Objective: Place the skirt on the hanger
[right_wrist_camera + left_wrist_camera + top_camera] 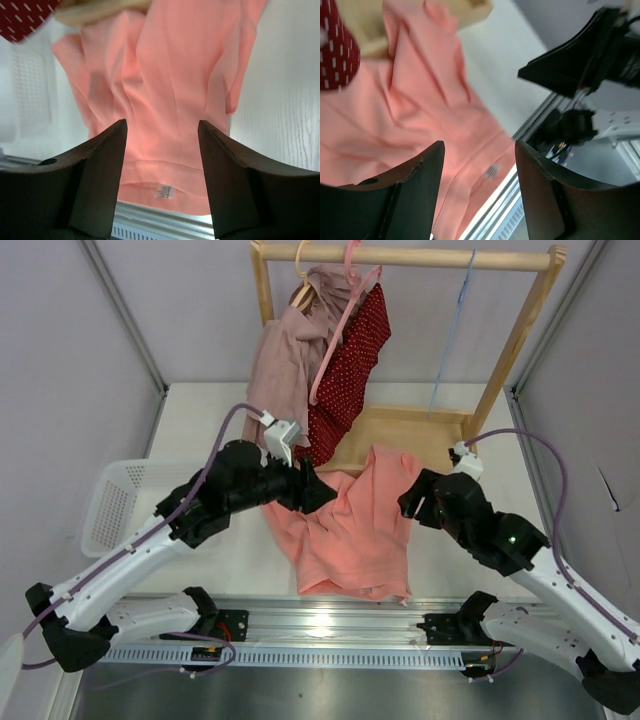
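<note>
The salmon-pink skirt (355,530) lies crumpled on the table, its upper edge over the wooden rack's base. A thin light-blue hanger (452,335) hangs edge-on from the rack's top bar at the right. My left gripper (310,488) hovers at the skirt's left edge. Its jaws stand open and empty in the left wrist view, where the left gripper (480,150) has the skirt (410,100) below it. My right gripper (415,502) is at the skirt's right edge. The right wrist view shows the right gripper (162,130) open above the skirt (170,75), near its labelled waistband (165,190).
The wooden rack (520,335) stands at the back. On it hang a mauve-pink garment (285,360), a dark red dotted garment (350,370) and a pink hanger (345,315). A white basket (112,502) sits at the left. A metal rail (330,615) runs along the near edge.
</note>
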Controlling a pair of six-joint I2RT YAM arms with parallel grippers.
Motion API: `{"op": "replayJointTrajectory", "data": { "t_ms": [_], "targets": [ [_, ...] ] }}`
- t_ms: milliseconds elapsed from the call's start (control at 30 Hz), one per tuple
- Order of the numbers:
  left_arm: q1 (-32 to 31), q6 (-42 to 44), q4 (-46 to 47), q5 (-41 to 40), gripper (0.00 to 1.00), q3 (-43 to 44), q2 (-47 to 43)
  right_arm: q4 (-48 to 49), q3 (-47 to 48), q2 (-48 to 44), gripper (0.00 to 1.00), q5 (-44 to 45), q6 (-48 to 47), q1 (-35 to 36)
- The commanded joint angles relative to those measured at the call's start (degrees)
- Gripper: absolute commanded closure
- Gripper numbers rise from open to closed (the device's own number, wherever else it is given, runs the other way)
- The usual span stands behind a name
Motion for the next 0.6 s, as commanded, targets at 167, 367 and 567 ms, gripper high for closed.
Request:
{"op": "replayJointTrajectory", "data": {
  "t_ms": [167,367,567],
  "targets": [
    [-5.08,6.67,11.02,-10.23,0.27,21.49,13.39,-2.46,6.27,-4.63,0.5,0.77,-0.44,-7.55],
    [-8.41,14.39,15.6,-22.86,0.16,45.3,32.61,-4.22,7.16,-5.86,0.55,-0.46,0.79,-8.52],
    [-10.44,21.86,14.47,-30.72,0.04,72.16,50.74,-6.06,5.22,-7.71,0.58,-2.74,1.41,-8.87]
  ]
}}
